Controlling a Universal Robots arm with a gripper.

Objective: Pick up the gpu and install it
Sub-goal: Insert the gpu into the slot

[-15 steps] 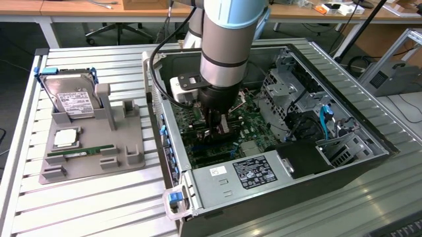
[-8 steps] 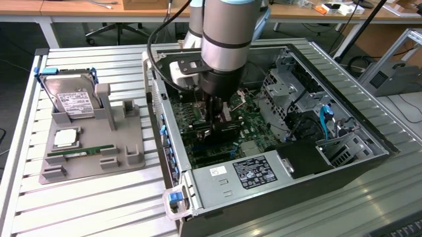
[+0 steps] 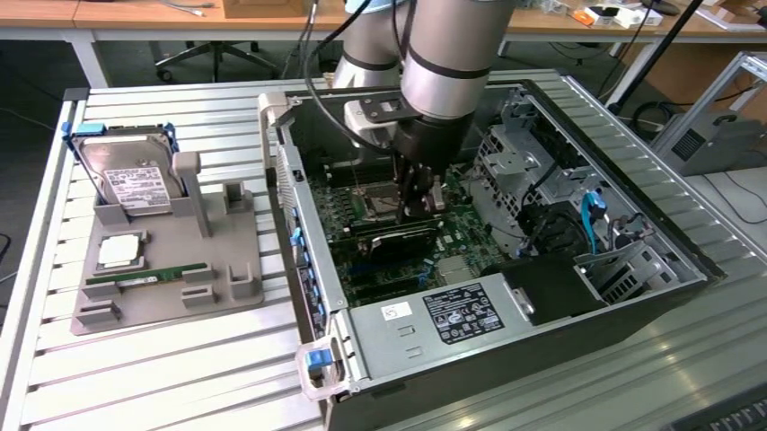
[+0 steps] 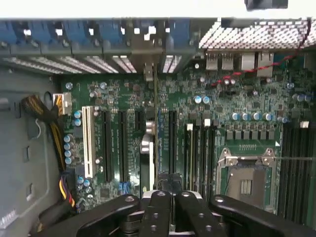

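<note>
The gpu [image 3: 396, 241] stands on edge in an expansion slot of the motherboard [image 3: 408, 269] inside the open computer case [image 3: 314, 301]. In the wrist view the gpu [image 4: 156, 138] shows edge-on as a thin green line, with its silver bracket against the case's rear wall. My gripper [image 3: 422, 208] reaches down into the case directly over the card's upper edge. The gripper [image 4: 171, 197] is shut, its black fingers [image 4: 157, 212] pressed together above the card. Whether the tips touch the card I cannot tell.
The empty CPU socket [image 4: 245, 180] lies beside the card. A grey fixture [image 3: 168, 296] on the exterior view's left holds a hard drive [image 3: 138, 184] and a memory stick [image 3: 150, 277]. A power supply [image 3: 455, 314] and drive cages [image 3: 527, 162] crowd the case.
</note>
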